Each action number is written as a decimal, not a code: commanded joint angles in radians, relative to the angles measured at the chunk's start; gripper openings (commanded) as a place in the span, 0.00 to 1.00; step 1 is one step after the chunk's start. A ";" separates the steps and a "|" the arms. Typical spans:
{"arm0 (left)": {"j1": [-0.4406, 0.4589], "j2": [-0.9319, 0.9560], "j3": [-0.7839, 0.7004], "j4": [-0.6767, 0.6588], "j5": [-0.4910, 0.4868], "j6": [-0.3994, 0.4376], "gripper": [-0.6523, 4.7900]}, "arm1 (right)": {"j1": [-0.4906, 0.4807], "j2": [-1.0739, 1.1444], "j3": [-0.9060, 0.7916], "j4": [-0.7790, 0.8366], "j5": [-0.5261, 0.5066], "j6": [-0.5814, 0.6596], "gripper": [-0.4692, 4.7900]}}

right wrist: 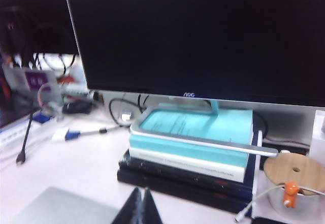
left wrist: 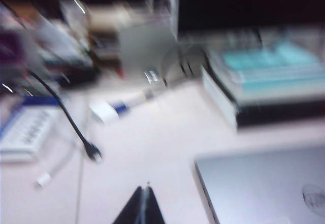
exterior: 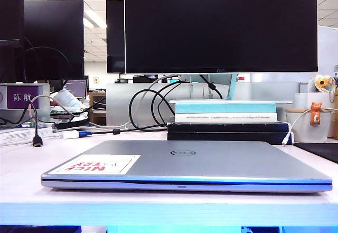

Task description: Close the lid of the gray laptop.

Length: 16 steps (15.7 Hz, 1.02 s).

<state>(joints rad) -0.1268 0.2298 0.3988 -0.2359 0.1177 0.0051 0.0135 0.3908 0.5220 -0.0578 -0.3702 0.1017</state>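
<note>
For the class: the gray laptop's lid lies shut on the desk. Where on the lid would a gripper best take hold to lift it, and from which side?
Probably the lid's front edge, mid-width, coming from the near side: a dark seam there separates it from the gray laptop's base, while the hinge runs along the far edge. The left gripper and right gripper both look shut, above the desk.

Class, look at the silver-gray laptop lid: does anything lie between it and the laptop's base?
Nothing visible does. The thin silver-gray lid lies flat on the gray laptop, apparently closed. The left gripper and right gripper, both shut, hang over the white desk beside it.
</note>
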 commanded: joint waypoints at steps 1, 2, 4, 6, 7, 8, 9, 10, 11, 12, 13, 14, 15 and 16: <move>0.000 -0.139 -0.096 0.078 -0.031 -0.034 0.11 | 0.000 -0.171 -0.195 0.268 0.040 0.104 0.08; 0.000 -0.197 -0.130 0.078 -0.054 -0.044 0.11 | 0.001 -0.245 -0.267 0.328 0.071 0.136 0.08; 0.000 -0.228 -0.188 0.096 -0.096 -0.042 0.11 | 0.000 -0.382 -0.418 0.341 0.143 0.146 0.08; 0.000 -0.228 -0.216 0.120 -0.096 -0.039 0.11 | 0.002 -0.386 -0.512 0.328 0.134 0.209 0.08; 0.000 -0.228 -0.238 0.130 -0.116 -0.021 0.11 | 0.003 -0.385 -0.512 0.214 0.166 0.220 0.08; 0.000 -0.228 -0.256 0.146 -0.121 -0.002 0.11 | 0.004 -0.386 -0.513 0.178 0.198 0.207 0.08; 0.000 -0.228 -0.273 0.164 -0.123 -0.002 0.11 | 0.004 -0.386 -0.513 0.163 0.228 0.190 0.08; 0.000 -0.228 -0.291 0.174 -0.148 0.005 0.11 | 0.004 -0.385 -0.513 0.152 0.248 0.164 0.08; 0.000 -0.228 -0.306 0.179 -0.162 0.019 0.11 | 0.004 -0.385 -0.513 0.135 0.256 0.137 0.08; 0.000 -0.228 -0.322 0.182 -0.184 0.021 0.11 | 0.004 -0.385 -0.513 0.103 0.277 0.127 0.08; 0.000 -0.228 -0.337 0.195 -0.203 0.021 0.11 | 0.004 -0.385 -0.513 0.067 0.297 0.126 0.08; 0.000 -0.228 -0.354 0.214 -0.211 0.020 0.11 | 0.004 -0.385 -0.515 0.031 0.312 0.126 0.08; 0.000 -0.228 -0.379 0.242 -0.212 0.017 0.11 | 0.004 -0.385 -0.515 -0.006 0.329 0.126 0.08; 0.000 -0.228 -0.391 0.238 -0.212 0.017 0.11 | 0.004 -0.385 -0.515 -0.022 0.328 0.127 0.08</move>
<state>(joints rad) -0.1272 0.0067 0.0124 -0.0139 -0.0906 0.0223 0.0166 0.0040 0.0116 -0.0746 -0.0479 0.2310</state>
